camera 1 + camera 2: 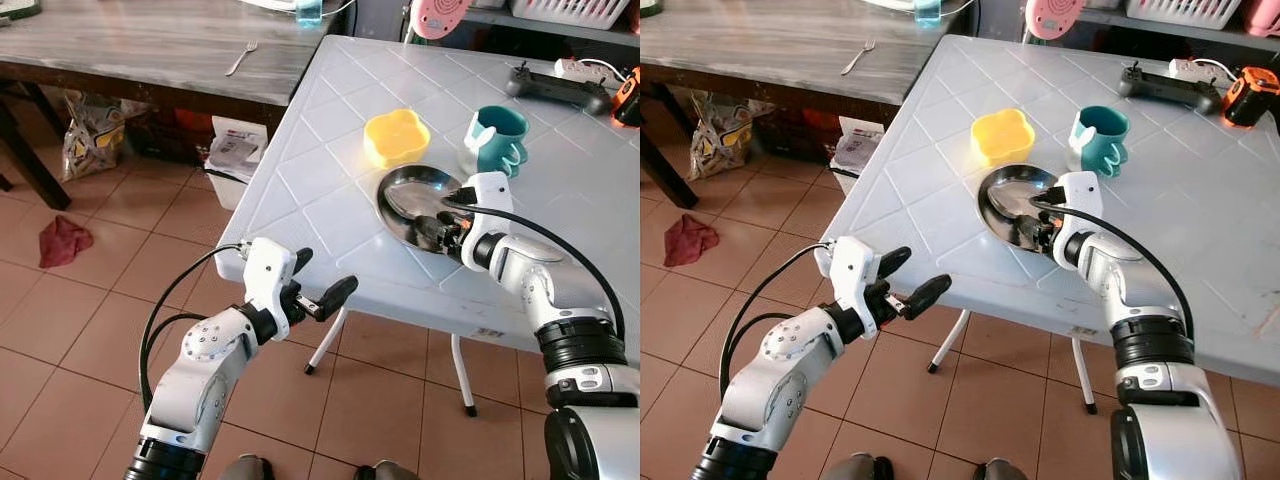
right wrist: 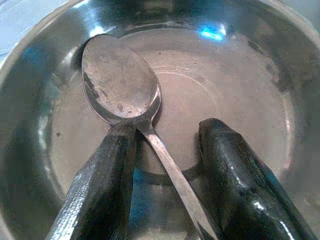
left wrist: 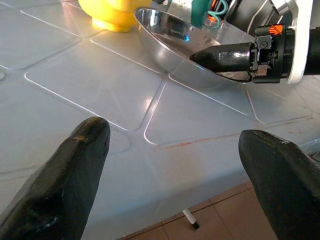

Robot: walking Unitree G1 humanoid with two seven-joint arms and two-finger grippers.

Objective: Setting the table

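Quilted white tabletop (image 1: 330,180) over terracotta floor tiles (image 1: 110,300) — red rag (image 1: 63,241) dropped there, dark wooden table (image 1: 150,45) behind with a fork (image 1: 241,57). On the white surface: yellow bowl (image 1: 396,137), teal mug (image 1: 498,138), steel bowl (image 1: 415,200) near the front edge. Right gripper (image 2: 165,150) inside the steel bowl, fingers loosely parted around the handle of a spoon (image 2: 120,85) lying in it. Left gripper (image 1: 318,285) spread wide — holding nothing, off the table's front edge.

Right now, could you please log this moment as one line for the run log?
right tool: open, astride spoon in steel bowl | left tool: open, off table edge | fork: far table
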